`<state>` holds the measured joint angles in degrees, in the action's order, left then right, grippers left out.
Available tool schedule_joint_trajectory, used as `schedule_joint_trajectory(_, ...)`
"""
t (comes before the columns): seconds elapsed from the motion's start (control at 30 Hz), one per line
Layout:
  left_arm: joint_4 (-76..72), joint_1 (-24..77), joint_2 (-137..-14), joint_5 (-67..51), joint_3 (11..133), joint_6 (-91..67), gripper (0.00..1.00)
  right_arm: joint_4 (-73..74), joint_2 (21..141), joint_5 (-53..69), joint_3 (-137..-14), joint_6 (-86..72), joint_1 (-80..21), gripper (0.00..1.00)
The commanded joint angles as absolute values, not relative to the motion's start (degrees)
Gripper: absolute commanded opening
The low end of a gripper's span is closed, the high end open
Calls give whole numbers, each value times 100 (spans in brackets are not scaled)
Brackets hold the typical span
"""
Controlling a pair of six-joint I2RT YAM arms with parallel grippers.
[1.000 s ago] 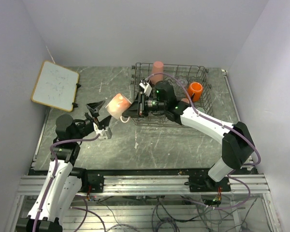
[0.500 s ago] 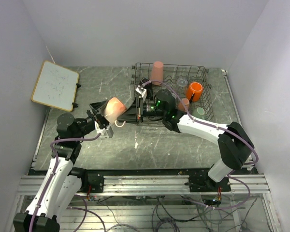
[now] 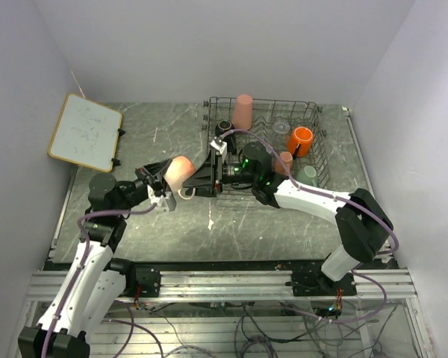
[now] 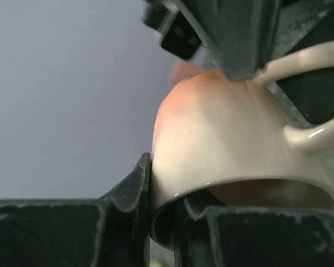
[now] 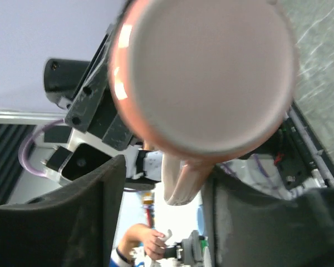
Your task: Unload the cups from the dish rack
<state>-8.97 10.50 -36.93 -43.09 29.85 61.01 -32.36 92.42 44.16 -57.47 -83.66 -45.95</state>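
The salmon mug (image 3: 181, 172) is held in the air over the table (image 3: 284, 224), just left of the dish rack (image 3: 319, 138) and clear of its wires. Its place has hardly been altered over the last second. What has changed is the left gripper (image 3: 166, 179), which was then spread wide and apart from the mug and has since been brought up until the open rim is taken between its fingers. From this a handover between the arms is judged to be under way: one cup has been lifted out but not yet set down, while the pink tumbler (image 3: 243, 110), the black cup (image 3: 224, 127), the orange cup (image 3: 300, 139) and the mint green cup (image 3: 308, 175) are left in the rack (the rest there are too small to be told apart). In the left wrist view the left gripper is seen nearly closed, one finger (image 4: 133, 186) laid against the outside of the mug's wall and the other finger (image 4: 197, 217) tucked inside the mouth. The rim thus appears to be pinched, though how firmly cannot be told. The right gripper (image 3: 200, 179) is found at the base end, now opening, so the mug is held by the left gripper alone and the release is under way.
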Motion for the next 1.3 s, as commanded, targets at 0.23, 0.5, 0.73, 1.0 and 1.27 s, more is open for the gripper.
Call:
schedule_joint_trajectory(0.23,3078,1090,-6166,-2395,5864,4525,7,-1288,8346,4119,-5947,-7002,-3098,92)
schedule_joint_trajectory(0.5,4537,1100,-9147,-575,8518,3096,7,686,7966,3448,-6408,-5607,-2314,93)
schedule_joint_trajectory(0.73,5917,719,-12111,461,11901,2432,7,1188,7578,3374,-6292,-5198,-1798,93)
schedule_joint_trajectory(1.0,5618,589,-13260,967,13080,2614,7,1734,7388,3236,-6410,-4610,-1732,92)
schedule_joint_trajectory(1.27,5329,452,-13766,1086,13247,2696,7,1811,7239,2849,-6153,-4174,-1738,94)
